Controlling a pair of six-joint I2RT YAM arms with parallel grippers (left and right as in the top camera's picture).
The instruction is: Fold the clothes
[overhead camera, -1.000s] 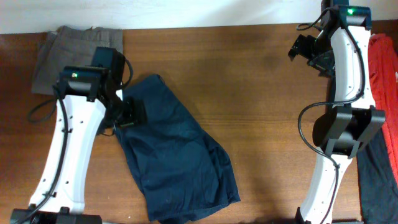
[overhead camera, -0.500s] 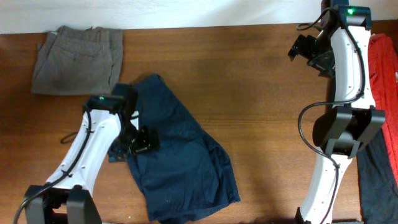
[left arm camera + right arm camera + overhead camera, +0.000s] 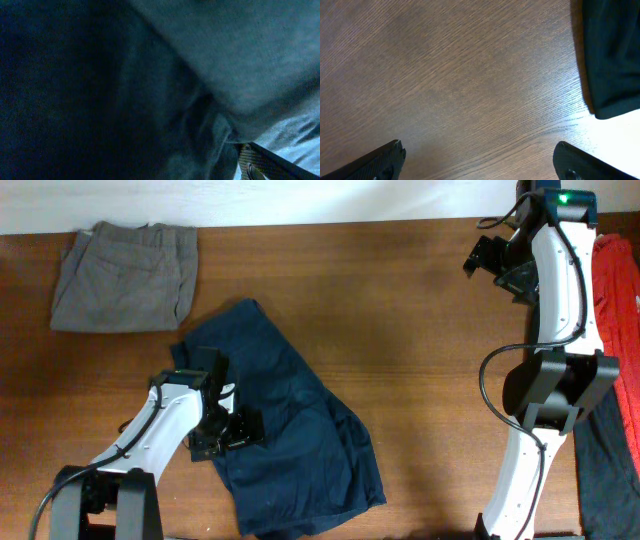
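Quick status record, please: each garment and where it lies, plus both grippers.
navy trousers: rumpled, centre-left of table
grey trousers: folded, far left corner
red garment: right edge
left gripper: open, low over navy trousers
right gripper: open, fingers wide apart above bare wood, far right

brown wooden table point(image 3: 400, 310), white strip point(image 3: 300, 200) beyond
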